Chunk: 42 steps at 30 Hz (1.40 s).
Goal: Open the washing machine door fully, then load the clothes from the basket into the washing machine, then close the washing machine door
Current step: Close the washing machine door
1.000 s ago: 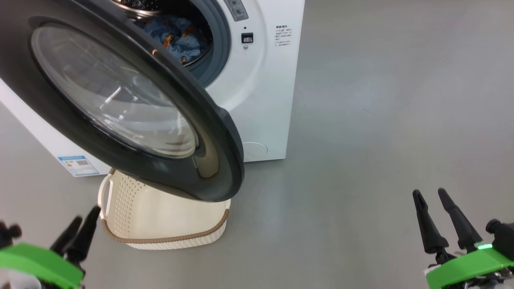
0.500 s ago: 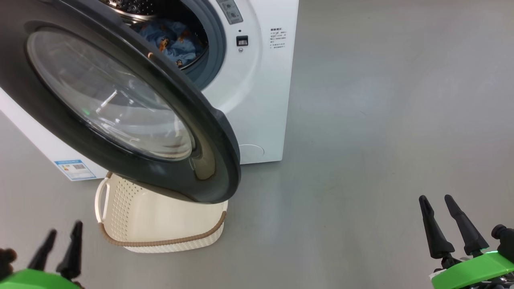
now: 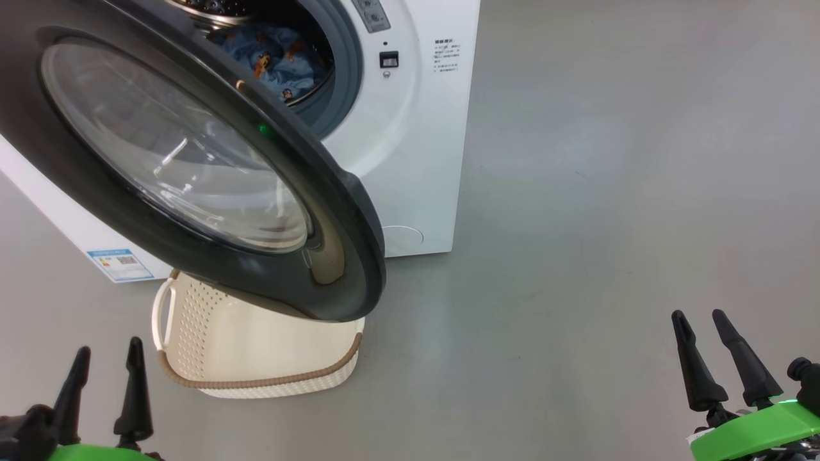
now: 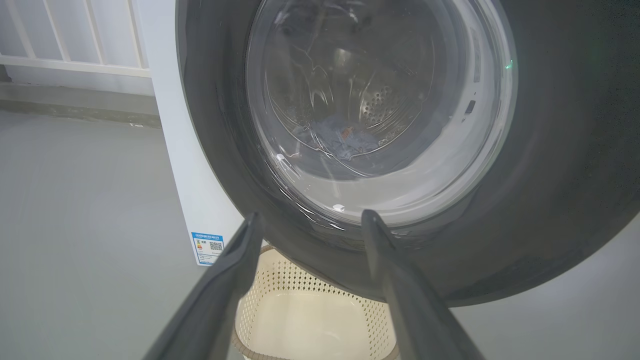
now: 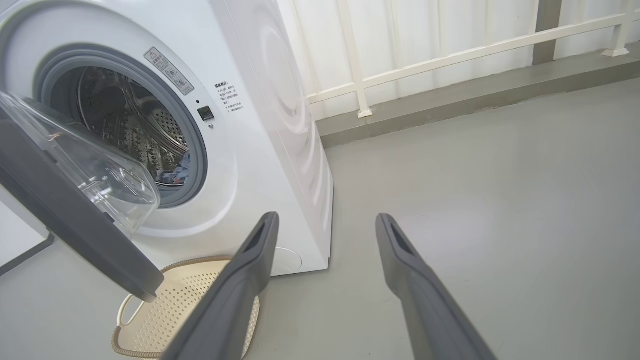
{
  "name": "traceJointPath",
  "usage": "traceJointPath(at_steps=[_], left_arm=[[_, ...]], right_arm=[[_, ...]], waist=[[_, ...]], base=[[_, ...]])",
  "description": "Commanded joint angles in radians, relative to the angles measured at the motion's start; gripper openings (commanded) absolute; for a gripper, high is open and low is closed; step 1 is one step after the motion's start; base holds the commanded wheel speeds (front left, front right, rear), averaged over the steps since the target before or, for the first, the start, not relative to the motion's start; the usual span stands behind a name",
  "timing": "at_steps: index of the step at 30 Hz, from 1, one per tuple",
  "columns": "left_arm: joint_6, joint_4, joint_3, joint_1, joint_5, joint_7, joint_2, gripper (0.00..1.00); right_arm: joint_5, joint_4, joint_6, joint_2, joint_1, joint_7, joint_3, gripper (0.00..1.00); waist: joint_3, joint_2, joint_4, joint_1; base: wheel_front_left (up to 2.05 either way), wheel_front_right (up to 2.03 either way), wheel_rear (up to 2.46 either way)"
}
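The washing machine (image 3: 410, 160) (image 5: 260, 150) stands at upper left with its door (image 3: 192, 166) (image 4: 575, 175) (image 5: 75, 215) swung partly open over the basket (image 3: 256, 358) (image 4: 300, 320) (image 5: 165, 320). Blue bear-print clothes (image 3: 275, 57) (image 5: 177, 172) lie inside the drum, also seen through the door glass as clothes (image 4: 340, 140). The basket holds nothing that I can see. My left gripper (image 3: 107, 358) (image 4: 309, 220) hangs open at lower left, in front of the door's outer face. My right gripper (image 3: 699, 319) (image 5: 327, 220) is open over bare floor at lower right.
Grey floor (image 3: 608, 192) stretches to the right of the machine. A white railing and low kerb (image 5: 450, 70) run behind it. A blue label (image 3: 122, 264) is on the machine's front.
My left gripper has turned so both fingers stand upright and apart. The right gripper has sunk slightly. The view shifted a little; the door holds its angle.
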Motion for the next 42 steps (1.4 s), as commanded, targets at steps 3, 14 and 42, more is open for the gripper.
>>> traceJointPath(at_steps=[3,14,42], left_arm=[[-0.002,-0.056,0.065,0.005,0.085,-0.007,-0.015,1.0],[-0.002,-0.029,0.074,0.021,0.124,-0.007,-0.055,1.0],[-0.002,-0.07,0.035,0.035,0.128,-0.007,-0.089,1.0]], right_arm=[[-0.011,-0.022,0.002,-0.02,-0.02,-0.005,0.014,1.0],[-0.011,-0.021,0.002,-0.013,-0.021,-0.005,0.016,1.0],[0.003,-0.222,0.002,0.033,-0.242,-0.005,0.168,0.0]], waist=[[0.002,0.0,0.001,0.0],[0.005,0.0,0.004,0.0],[-0.021,0.0,0.1,0.0]], base=[[0.0,0.0,0.0],[0.0,0.0,0.0],[0.0,0.0,0.0]])
